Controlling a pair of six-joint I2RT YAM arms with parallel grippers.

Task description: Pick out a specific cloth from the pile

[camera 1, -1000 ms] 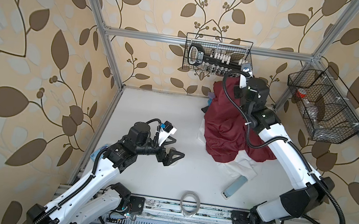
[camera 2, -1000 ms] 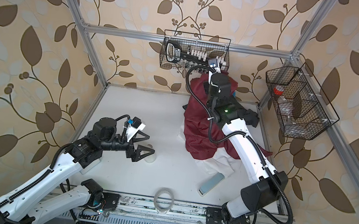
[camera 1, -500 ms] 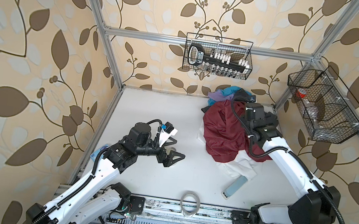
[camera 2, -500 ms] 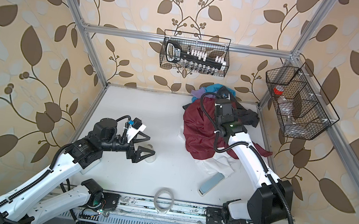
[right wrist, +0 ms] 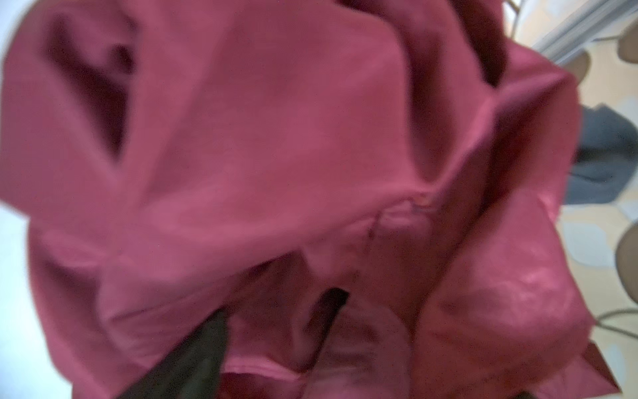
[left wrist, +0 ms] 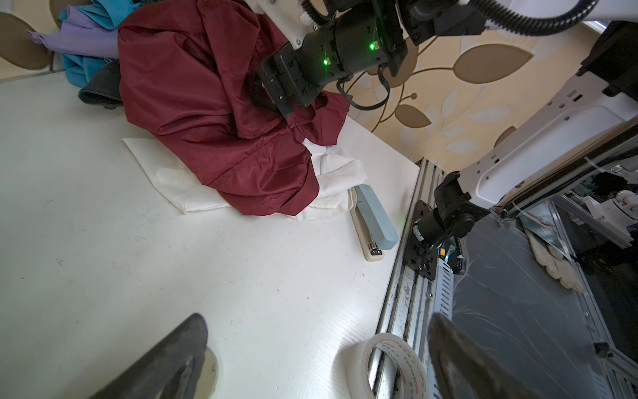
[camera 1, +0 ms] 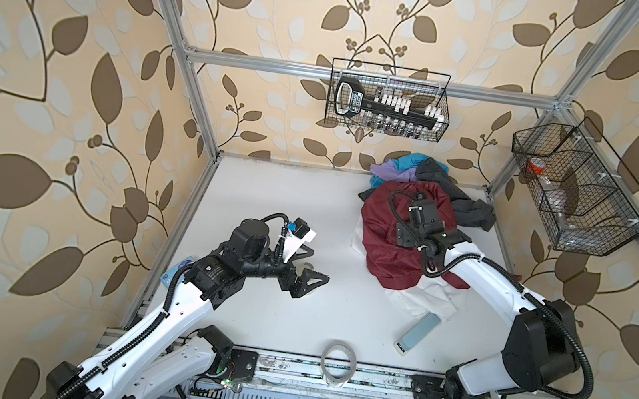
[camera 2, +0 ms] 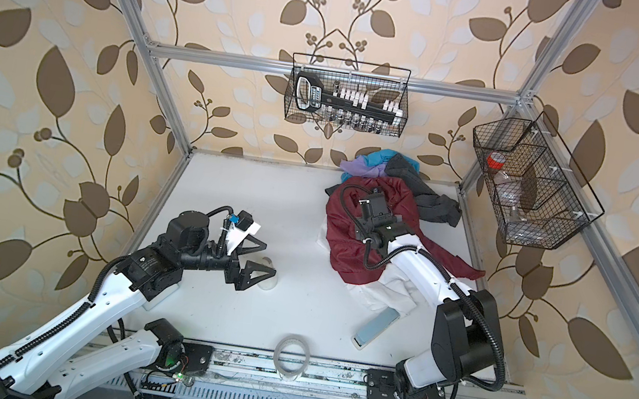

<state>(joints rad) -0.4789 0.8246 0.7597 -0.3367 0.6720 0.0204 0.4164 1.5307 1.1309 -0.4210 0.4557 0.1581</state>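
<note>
The cloth [camera 1: 384, 238] lies heaped beneath the right gripper [camera 1: 418, 200], hiding whether those jaws grip; the left gripper [camera 1: 315, 266], splayed empty, stands well apart.

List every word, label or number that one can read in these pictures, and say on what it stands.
"YUPINGOPP", in red, on the inner core of the tape roll; the last letters are uncertain.
The label on the black tool holder in the wire basket: too blurred to read.
Nothing else is legible.
</note>
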